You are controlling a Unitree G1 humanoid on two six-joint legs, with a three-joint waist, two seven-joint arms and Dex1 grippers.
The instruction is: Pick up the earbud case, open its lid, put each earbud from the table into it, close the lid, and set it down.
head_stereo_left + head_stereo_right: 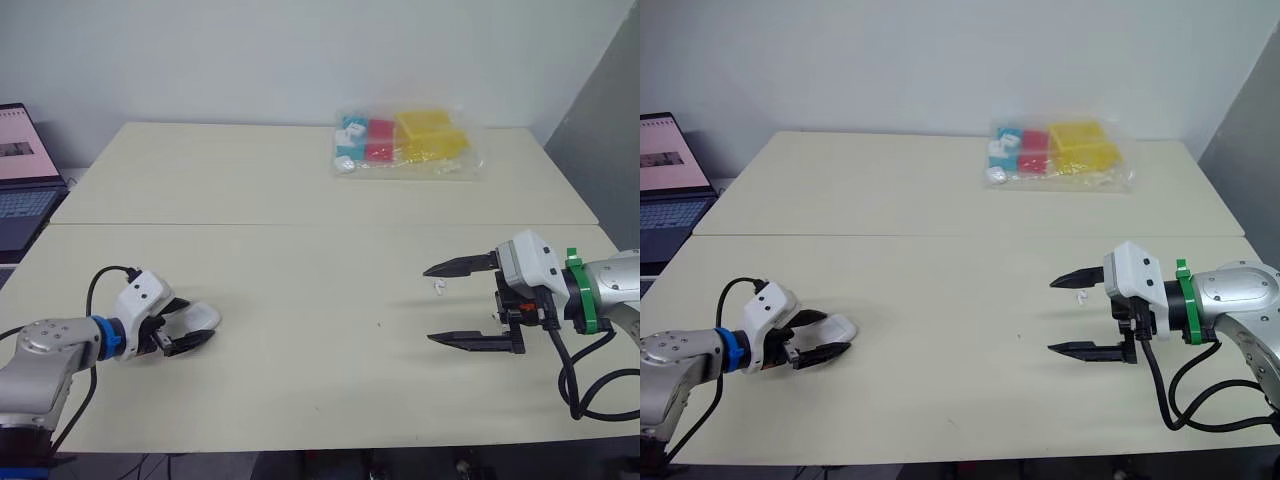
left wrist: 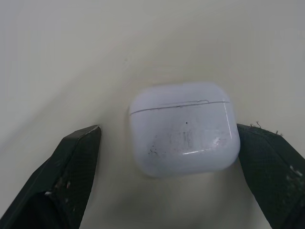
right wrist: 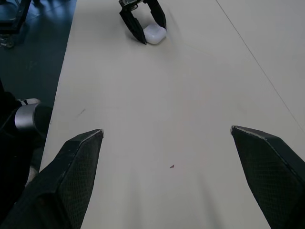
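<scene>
The pale table (image 1: 300, 330) (two tops joined at a seam running across) lies bare through its middle, with broad room between the arms. A laptop (image 1: 22, 190) stands off the left edge, its screen too small to read. A clear bag of coloured blocks (image 1: 405, 143) lies near the far edge. The right gripper (image 1: 428, 305) hovers spread wide. The left gripper (image 1: 198, 322) straddles the earbud case (image 2: 183, 126), parted, one finger touching it and the other just clear. The case is scuffed, with its lid down. A white earbud (image 1: 438, 288) lies just beside the right gripper's farther finger.
</scene>
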